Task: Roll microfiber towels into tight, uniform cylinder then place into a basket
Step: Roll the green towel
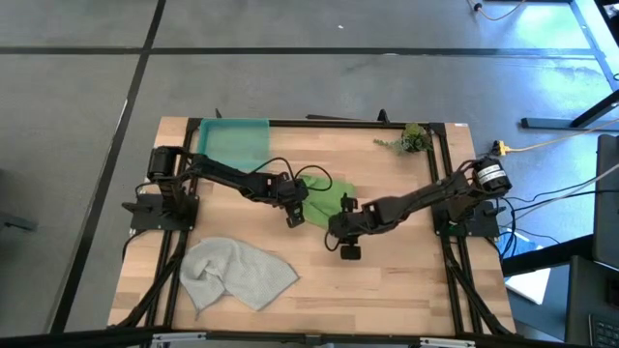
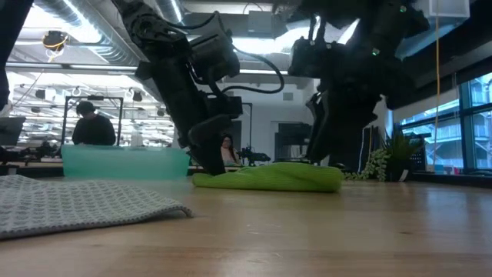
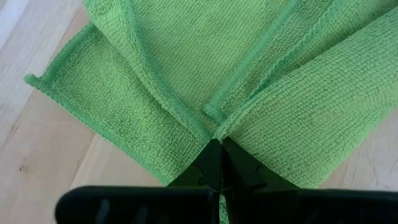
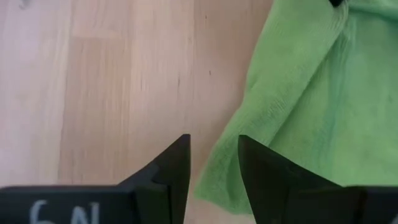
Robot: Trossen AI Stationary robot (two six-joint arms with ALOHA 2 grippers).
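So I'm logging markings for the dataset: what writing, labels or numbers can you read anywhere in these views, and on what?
"6N": pale handwritten marks on the right hand, on its dark body in the right wrist view; the reading is uncertain.
Green towel, grey towel, basket: no text visible.

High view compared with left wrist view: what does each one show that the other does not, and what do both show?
Only the high view shows the grey towel lying loose near the table's front left, the teal basket at the back left, the plant sprig at the back right, and the right end effector at the green towel's right edge.

Only the left wrist view shows the towel's hemmed, overlapping folds and the left end effector shut, pinching a fold.

Both show the green towel on the wooden table.
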